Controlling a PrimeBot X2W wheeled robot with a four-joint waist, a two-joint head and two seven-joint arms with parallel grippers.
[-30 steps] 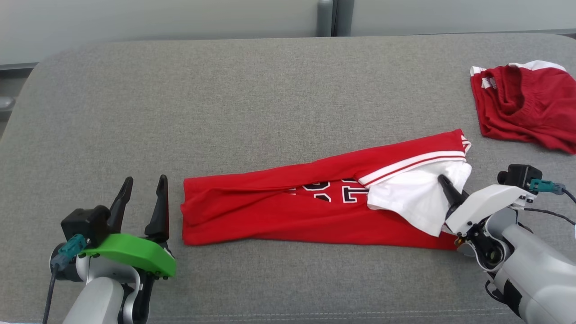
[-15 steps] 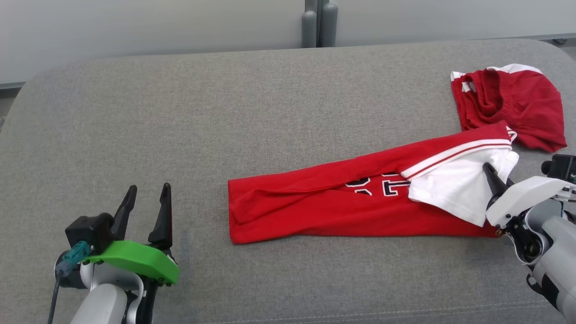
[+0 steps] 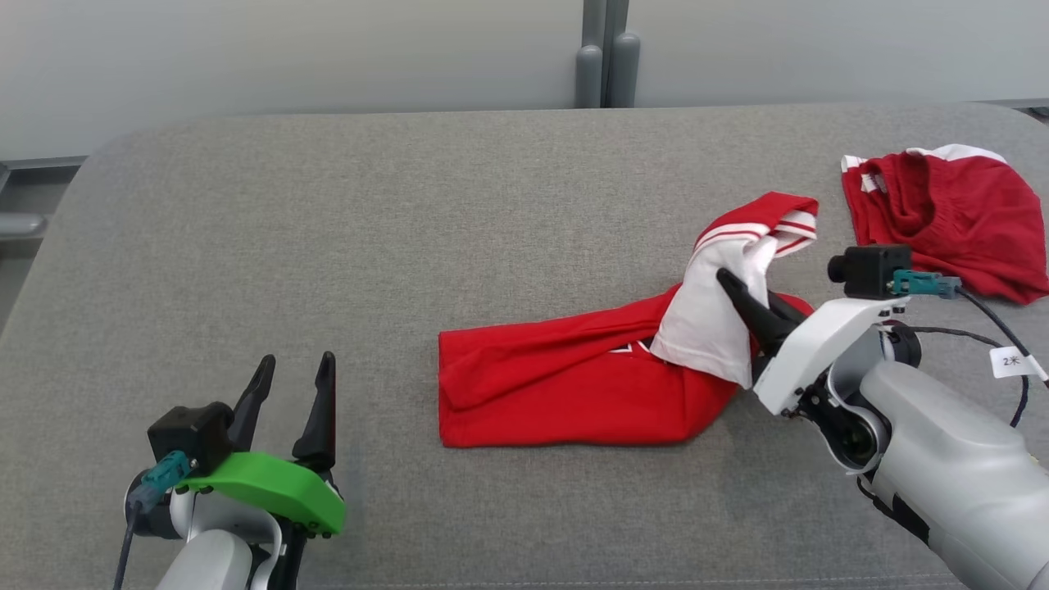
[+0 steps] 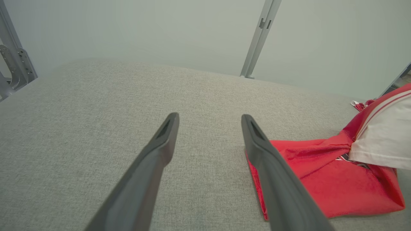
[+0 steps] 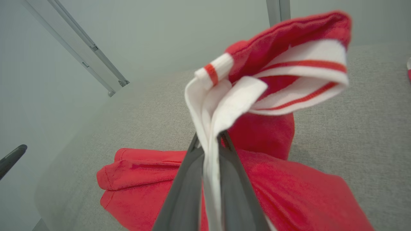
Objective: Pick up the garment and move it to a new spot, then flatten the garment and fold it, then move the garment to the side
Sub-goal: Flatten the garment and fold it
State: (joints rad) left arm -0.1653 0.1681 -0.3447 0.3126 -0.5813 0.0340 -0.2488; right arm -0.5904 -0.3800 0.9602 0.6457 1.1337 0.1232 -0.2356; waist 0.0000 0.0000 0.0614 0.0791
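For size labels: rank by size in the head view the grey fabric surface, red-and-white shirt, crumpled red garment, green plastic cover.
1. grey fabric surface
2. red-and-white shirt
3. crumpled red garment
4. green plastic cover, though nearer the camera

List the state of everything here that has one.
red jersey: folded lengthwise, right end raised off the grey cushion, left end lying flat.
right gripper: shut on the jersey's white part.
left gripper: open, empty, apart from the jersey.
second red garment: crumpled, lying untouched at far right.
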